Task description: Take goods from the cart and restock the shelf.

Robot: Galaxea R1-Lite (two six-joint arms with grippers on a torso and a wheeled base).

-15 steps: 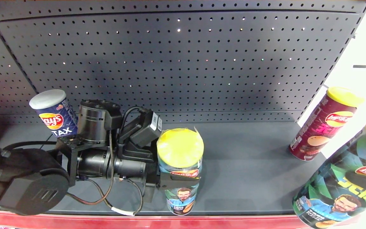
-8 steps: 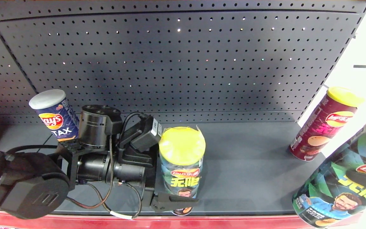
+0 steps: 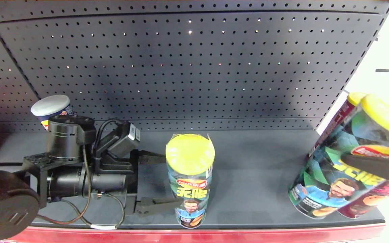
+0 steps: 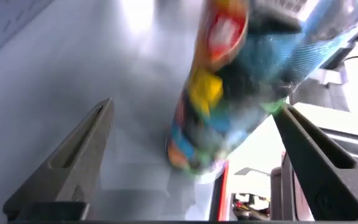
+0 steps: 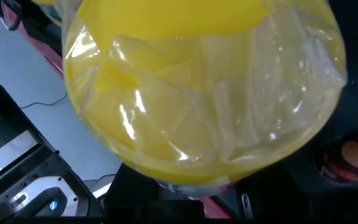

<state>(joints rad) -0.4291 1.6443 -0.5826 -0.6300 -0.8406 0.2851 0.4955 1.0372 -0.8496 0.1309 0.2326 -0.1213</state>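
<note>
Shelf (image 3: 255, 175) update: left hand (image 3: 169, 179) has let go of the middle green chip can (image 3: 190, 182) and backed off, fingers spread; right hand (image 3: 366, 165), pinching a second green chip can (image 3: 329, 175), has swung in before the maroon can (image 3: 366, 201).

Maroon can (image 3: 374, 201) mostly hidden behind green can (image 3: 329, 175).

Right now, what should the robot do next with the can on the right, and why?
Probably set the held can upright on the bare shelf and let go: the right gripper holds it tilted, just in front of the maroon can.
</note>
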